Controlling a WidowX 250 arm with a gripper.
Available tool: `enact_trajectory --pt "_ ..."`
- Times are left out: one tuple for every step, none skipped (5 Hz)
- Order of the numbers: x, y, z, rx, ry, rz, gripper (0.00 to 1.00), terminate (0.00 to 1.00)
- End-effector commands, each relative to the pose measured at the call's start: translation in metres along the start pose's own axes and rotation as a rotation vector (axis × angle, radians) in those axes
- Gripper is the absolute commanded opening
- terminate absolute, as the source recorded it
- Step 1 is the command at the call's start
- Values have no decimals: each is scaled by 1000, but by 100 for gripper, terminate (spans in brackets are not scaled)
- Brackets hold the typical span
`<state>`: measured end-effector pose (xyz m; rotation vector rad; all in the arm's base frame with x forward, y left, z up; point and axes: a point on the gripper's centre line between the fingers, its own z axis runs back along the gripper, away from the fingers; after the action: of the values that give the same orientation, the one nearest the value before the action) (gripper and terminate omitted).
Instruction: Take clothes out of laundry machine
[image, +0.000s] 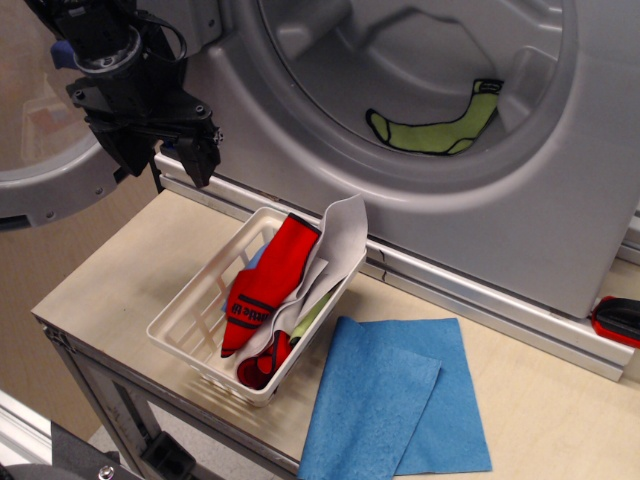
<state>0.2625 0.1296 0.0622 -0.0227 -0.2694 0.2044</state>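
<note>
Lime-green sock with black trim lies curved inside the grey drum of the laundry machine, at about 1 o'clock in frame, cuff end up toward the right, toe end toward the left, resting on the lower drum wall just above the opening's rim. Black end effector hangs at 10 o'clock, outside the machine, over the desk edge and just left of the white slatted basket; holding nothing, well apart from the sock. Its fingers are spread wide. Round door swung open behind the arm at 9 o'clock. Basket sits at center-left on the desk, holding a red sock with black lettering, a white cloth sticking up at its far end, and a bit of blue and green underneath. One blue cloth lies folded over on the desk at 5 o'clock, a small gap to the right of the basket. Red and black object at 3 o'clock edge, partly cut off, not identifiable.
</note>
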Motion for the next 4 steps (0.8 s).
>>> enact_trajectory --pt "0 0 0 0 0 0 100 0" --pt "15 -28 -6 -43 -87 -89 100 0" --pt "35 -73 3 -106 -186 -207 100 0" --pt "54 -111 3 -169 -276 -262 100 0"
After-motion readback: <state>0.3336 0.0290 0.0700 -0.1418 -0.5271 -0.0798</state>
